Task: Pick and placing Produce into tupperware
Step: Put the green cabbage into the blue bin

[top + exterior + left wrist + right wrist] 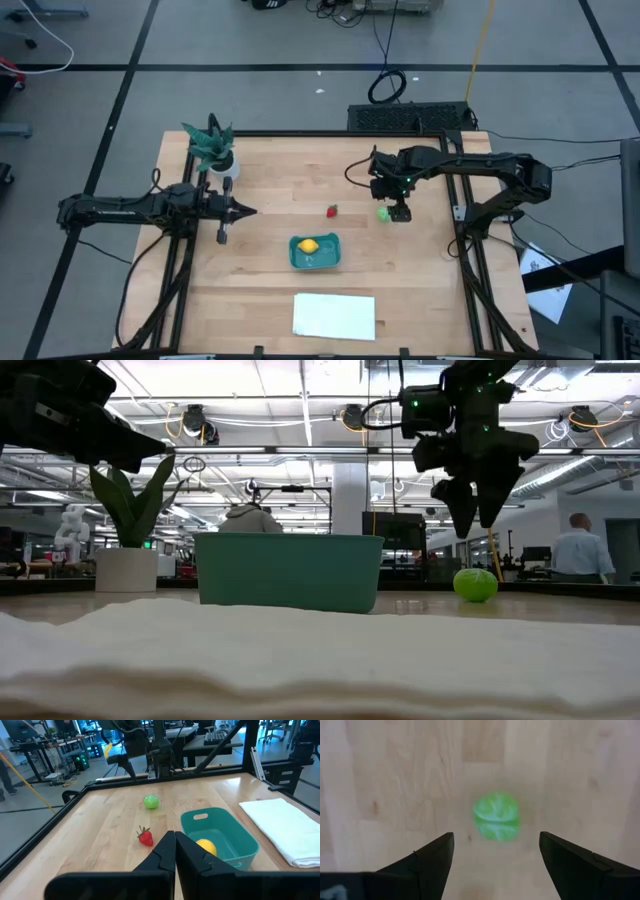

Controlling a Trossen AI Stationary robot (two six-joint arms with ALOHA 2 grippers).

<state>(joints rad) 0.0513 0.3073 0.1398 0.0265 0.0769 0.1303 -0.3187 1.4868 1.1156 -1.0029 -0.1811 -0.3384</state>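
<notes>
A round green fruit (pixel 496 815) lies on the wooden table right of centre, also seen as the green fruit (pixel 384 213) from above. My right gripper (pixel 496 851) hangs open just above it, fingers pointing down, clear of it (pixel 476 510). The teal tupperware (pixel 315 252) sits at the table's middle near side with the yellow fruit (pixel 308 246) inside. The red strawberry (pixel 332 210) rests on the table between the tupperware and the green fruit. My left gripper (pixel 175 851) waits shut at the table's left side.
A teal potted plant (pixel 213 148) stands at the far left. A folded white cloth (pixel 334 315) lies near the front edge. Bare wood surrounds the green fruit.
</notes>
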